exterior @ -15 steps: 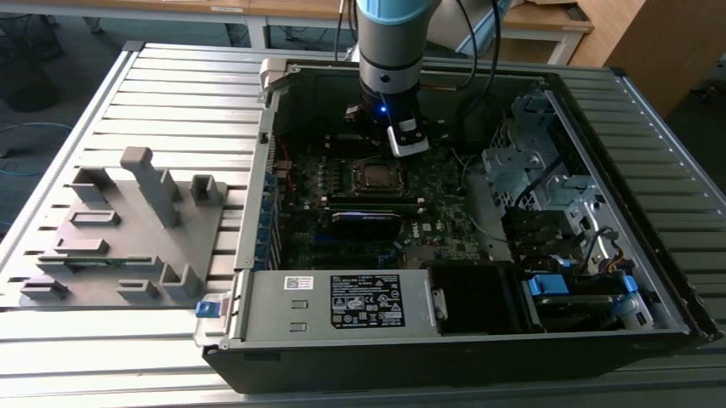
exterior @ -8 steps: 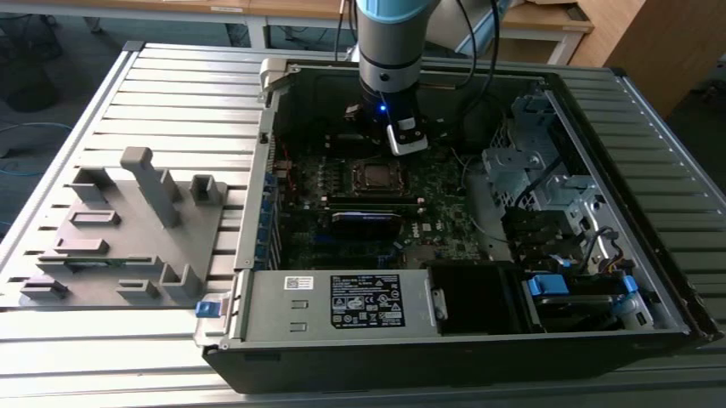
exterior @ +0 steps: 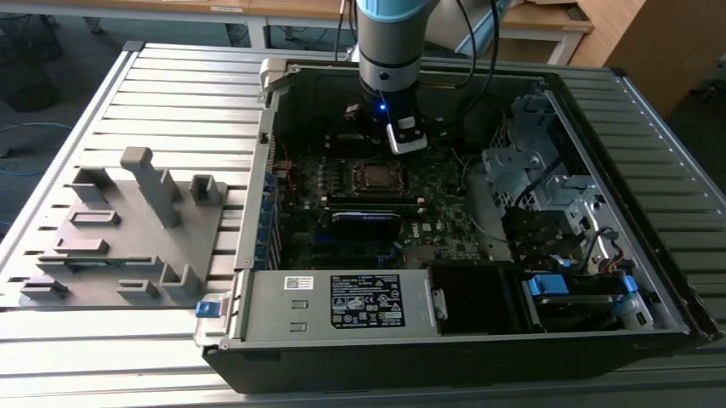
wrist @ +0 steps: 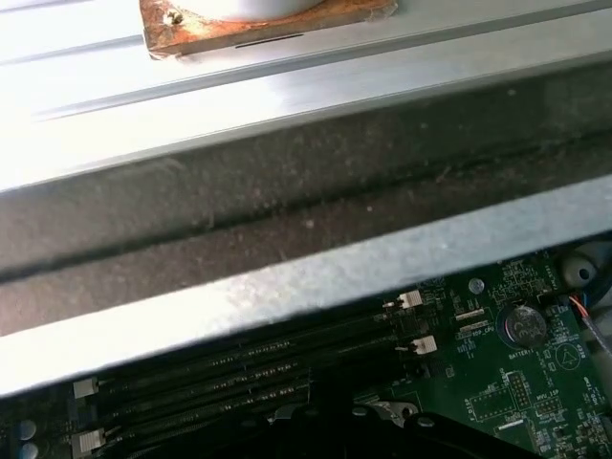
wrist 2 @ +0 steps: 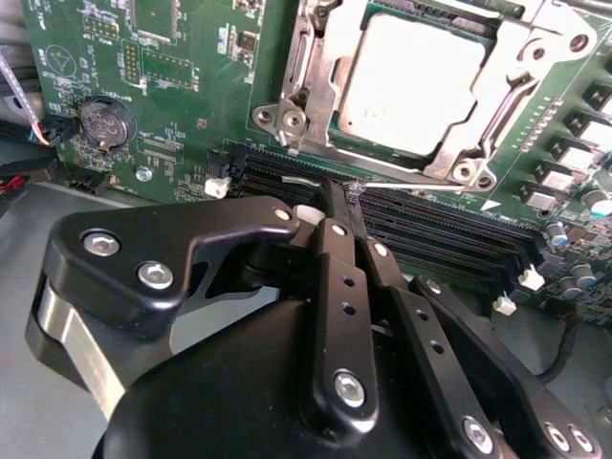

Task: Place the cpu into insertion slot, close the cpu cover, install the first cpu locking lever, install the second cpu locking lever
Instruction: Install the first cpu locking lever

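Cpu is seated in the insertion slot near the middle of the motherboard, framed by the lowered cpu cover. A grey fixture is set toward the edge of the tabletop at the exterior view's left, and the open computer case is placed beside it. The end effector is held closed above the memory slots, with nothing gripped.

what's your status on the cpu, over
Gripper fingers shut, above the memory slots. The cpu seated, cpu cover down over it. Thin lever wire just ahead of the gripper.
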You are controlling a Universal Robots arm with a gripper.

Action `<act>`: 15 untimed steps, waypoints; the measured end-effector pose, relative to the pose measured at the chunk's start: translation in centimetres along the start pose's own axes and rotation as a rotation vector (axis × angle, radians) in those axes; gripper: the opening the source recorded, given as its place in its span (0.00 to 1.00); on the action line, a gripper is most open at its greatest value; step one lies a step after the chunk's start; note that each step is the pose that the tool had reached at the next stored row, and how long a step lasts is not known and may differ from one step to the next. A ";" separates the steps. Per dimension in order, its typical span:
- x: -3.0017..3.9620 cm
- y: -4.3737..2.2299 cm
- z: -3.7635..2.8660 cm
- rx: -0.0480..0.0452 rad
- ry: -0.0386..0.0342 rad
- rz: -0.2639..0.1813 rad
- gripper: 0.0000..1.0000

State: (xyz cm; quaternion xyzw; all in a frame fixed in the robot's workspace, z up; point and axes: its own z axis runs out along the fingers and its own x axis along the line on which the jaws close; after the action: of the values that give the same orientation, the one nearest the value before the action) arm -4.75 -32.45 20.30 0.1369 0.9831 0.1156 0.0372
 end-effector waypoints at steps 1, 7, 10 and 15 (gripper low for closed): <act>0.00 0.00 0.00 0.0000 0.0000 0.000 0.10; 0.02 -0.04 0.15 0.0099 -0.0041 -0.001 0.10; 0.02 -0.06 0.22 0.0181 -0.0072 -0.003 0.10; 0.05 -0.09 0.33 0.0242 -0.0092 -0.003 0.10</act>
State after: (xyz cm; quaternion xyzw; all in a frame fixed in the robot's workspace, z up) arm -4.79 -32.44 19.96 0.1362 0.9845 0.1030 0.0402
